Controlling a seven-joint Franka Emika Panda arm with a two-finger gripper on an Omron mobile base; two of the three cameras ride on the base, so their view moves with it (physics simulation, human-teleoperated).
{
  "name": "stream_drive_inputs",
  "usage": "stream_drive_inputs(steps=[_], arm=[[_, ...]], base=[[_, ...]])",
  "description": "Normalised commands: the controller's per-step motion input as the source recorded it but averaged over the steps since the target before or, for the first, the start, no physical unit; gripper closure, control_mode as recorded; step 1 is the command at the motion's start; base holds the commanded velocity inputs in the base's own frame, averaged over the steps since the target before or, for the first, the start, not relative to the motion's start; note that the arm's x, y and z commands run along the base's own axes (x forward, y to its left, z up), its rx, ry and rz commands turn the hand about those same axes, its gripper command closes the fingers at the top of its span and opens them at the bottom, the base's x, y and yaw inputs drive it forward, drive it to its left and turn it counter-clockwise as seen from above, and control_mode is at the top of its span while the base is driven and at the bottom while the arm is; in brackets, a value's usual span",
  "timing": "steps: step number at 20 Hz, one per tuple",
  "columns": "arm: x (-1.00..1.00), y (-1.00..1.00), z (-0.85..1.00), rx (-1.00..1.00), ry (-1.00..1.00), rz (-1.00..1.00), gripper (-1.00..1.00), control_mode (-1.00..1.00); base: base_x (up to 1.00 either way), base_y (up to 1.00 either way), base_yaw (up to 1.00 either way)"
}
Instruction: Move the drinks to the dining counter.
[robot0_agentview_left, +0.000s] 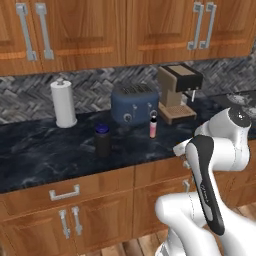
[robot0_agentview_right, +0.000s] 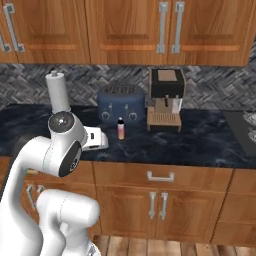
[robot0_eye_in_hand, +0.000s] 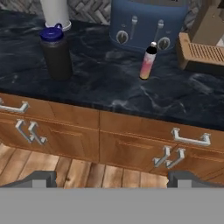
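1. Simulated kitchen with wooden cabinets and a herringbone grey backsplash; long black-blue marbled countertop (robot0_agentview_left: 45, 145) ahead of the jaws, carrying appliances, so judged the starting surface and not the dining counter.
2. Boxy brown-and-black coffee machine (robot0_agentview_left: 177, 92), rounded blue toaster (robot0_agentview_left: 134, 104) and tall white paper towel roll (robot0_agentview_left: 63, 103) standing along the back, beyond the jaws; none belonging to the task.
3. Two-finger dark gripper (robot0_eye_in_hand: 111, 178) held off the counter edge, out over the cabinet fronts, jaws spread wide and empty.
4. Squat black bottle with blue cap (robot0_eye_in_hand: 56, 52) upright, ahead and to the left of the jaws, well apart from them.
5. Tiny pink-and-white bottle with dark cap (robot0_eye_in_hand: 148, 61) upright just before the toaster, ahead and slightly right.
6. Nothing moved yet, by the look of it: both drinks untouched, first grasp and all carrying left to do.
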Motion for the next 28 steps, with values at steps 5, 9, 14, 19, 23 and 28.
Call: stream_drive_inputs(steps=[5,9,14,19,23,28], arm=[[0.00,0.00,0.00,0.00,0.00,0.00,-1.00,1.00],[0.00,0.00,0.00,0.00,0.00,0.00,-1.00,1.00],[0.00,0.00,0.00,0.00,0.00,0.00,-1.00,1.00],[0.00,0.00,0.00,0.00,0.00,0.00,-1.00,1.00],[0.00,0.00,0.00,0.00,0.00,0.00,-1.00,1.00],[0.00,0.00,0.00,0.00,0.00,0.00,-1.00,1.00]], base=[[0.70,0.00,-0.08],[0.71,0.00,-0.04],[0.81,0.00,0.00],[0.67,0.00,0.00],[0.31,0.00,0.01],[0.04,0.00,0.00]])
